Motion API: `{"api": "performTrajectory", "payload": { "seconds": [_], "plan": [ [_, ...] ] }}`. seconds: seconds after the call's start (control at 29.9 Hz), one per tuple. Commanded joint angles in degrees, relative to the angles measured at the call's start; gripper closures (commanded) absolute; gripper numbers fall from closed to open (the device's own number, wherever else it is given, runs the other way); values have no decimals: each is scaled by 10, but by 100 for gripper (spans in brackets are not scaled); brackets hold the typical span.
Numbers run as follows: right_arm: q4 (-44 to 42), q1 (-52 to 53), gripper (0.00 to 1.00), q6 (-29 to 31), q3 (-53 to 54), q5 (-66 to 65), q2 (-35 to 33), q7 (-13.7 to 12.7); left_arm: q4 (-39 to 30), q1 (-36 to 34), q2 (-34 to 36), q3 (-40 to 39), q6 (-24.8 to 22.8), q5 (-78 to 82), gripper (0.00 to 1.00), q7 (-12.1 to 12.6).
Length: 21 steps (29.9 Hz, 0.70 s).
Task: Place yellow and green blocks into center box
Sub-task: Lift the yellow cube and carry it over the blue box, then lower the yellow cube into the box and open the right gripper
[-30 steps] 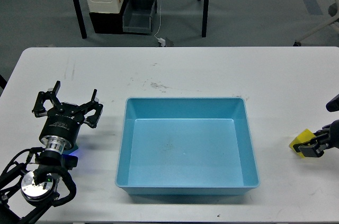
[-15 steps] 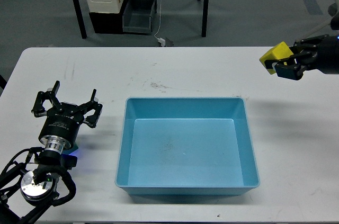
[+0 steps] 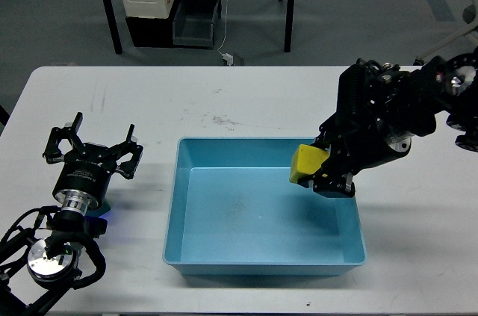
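Half a second before, the right gripper (image 3: 320,174) had been up near the counter's far right corner with the yellow block; by this moment it had swung inward and down, so that the block hung over the right side of the blue box. A second before, that same gripper had been low at the right edge of the counter, just closing on the block there.

The yellow block (image 3: 307,163) sat clamped in the jaws of the right gripper, tilted, with one corner pointing toward the left edge of the counter. It hovered above the inside of the box, near its right wall and closer to the far rim than the near one; whether it touched the floor of the box could not be told.

The blue box (image 3: 263,265) lay in the middle of the white counter (image 3: 112,99), and nothing lay on its floor.

The left gripper (image 3: 92,153) stood near the left edge of the counter, well apart from the box, unchanged from the earlier frames. Its jaws were spread wide and held nothing. A patch of blue showed on the counter just below that arm's wrist, too hidden to name.
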Motion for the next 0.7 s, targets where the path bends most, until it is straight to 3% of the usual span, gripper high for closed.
{"api": "performTrajectory", "payload": {
  "seconds": [0.0,0.1,0.27,0.37,0.5,0.53,0.67],
  "plan": [
    [-46,-28,97,0,-13,-2,53,0,0,1,1,-12,0,-1,0,0],
    [-81,-50,95,1,-16,-1,98,0,0,0,2,-17,0,0,0,0],
    [-133,-93,73,3,-16,0,140,0,6,-4,6,-25,5,0,0,0],
    [-150,-101,34,4,-16,0,141,0,12,-6,20,-37,8,0,0,0],
    [-166,-106,9,4,-13,11,138,0,39,-28,61,-27,25,6,0,0],
    [-168,-108,4,4,-9,15,136,0,46,-37,75,-25,33,6,0,0],
    [-168,-107,3,-3,-1,53,126,0,55,-60,140,-18,47,16,0,0]
  ]
}}
